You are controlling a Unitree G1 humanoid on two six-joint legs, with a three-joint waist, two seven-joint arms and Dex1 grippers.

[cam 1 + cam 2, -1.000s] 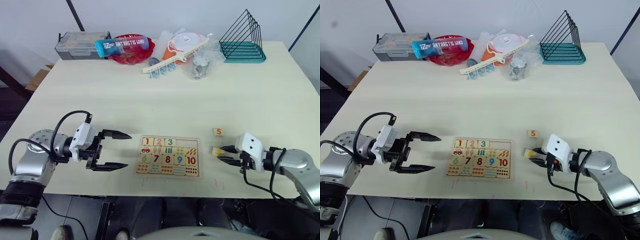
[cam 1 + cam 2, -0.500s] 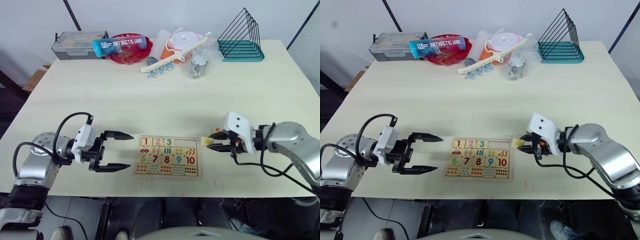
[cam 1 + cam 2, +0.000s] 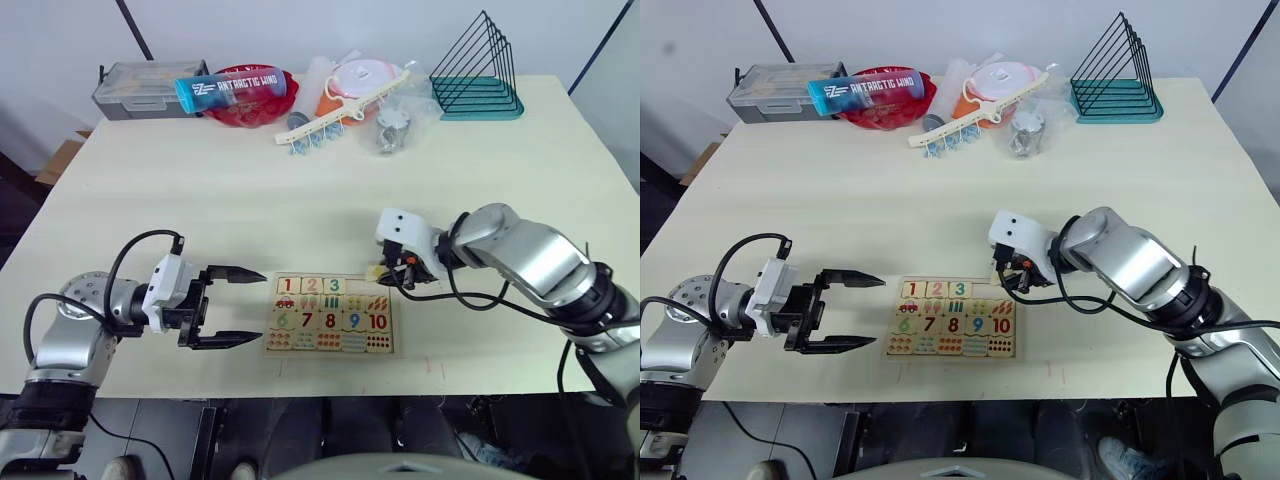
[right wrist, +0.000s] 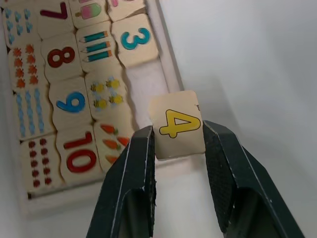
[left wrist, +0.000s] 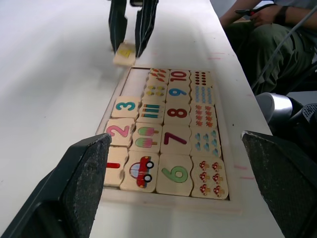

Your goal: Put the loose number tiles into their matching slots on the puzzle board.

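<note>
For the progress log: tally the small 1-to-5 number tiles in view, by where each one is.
Seated in the puzzle board top row: 3 (tile 1, tile 2, tile 3)
Held by the right gripper: 1 (tile 4)
Total: 4

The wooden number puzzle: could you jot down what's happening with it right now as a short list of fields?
Board: flat light-wood puzzle board, near table edge
Filled slots: tiles 1, 2, 3 seated
Empty slots: two recesses beside the 3
Right claw: shut on small square wooden tile with yellow 4, beside the board's edge by the empty slots
Left claw: open, holding nothing, at the board's other side
</note>
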